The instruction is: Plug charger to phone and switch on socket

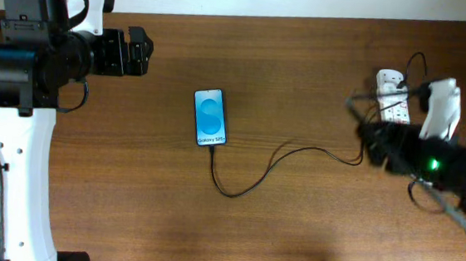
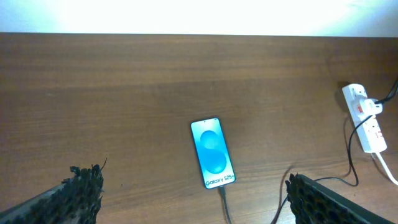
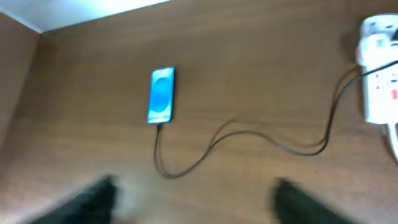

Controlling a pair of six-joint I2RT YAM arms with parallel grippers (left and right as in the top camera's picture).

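The phone (image 1: 210,118) lies flat mid-table with its blue screen lit; it also shows in the left wrist view (image 2: 212,153) and the right wrist view (image 3: 161,96). The thin black charger cable (image 1: 246,181) runs from the phone's near end in a loop across to the white socket strip (image 1: 392,95) at the far right, where its plug sits (image 2: 372,107). My left gripper (image 2: 193,199) is open and empty, held back at the far left (image 1: 135,52). My right gripper (image 3: 193,199) is open and empty, blurred, near the socket (image 1: 373,146).
The socket's thick white cord (image 3: 393,140) trails off the right side. A light wall (image 2: 199,15) borders the table's far edge. Bare wood lies between the phone and both arms.
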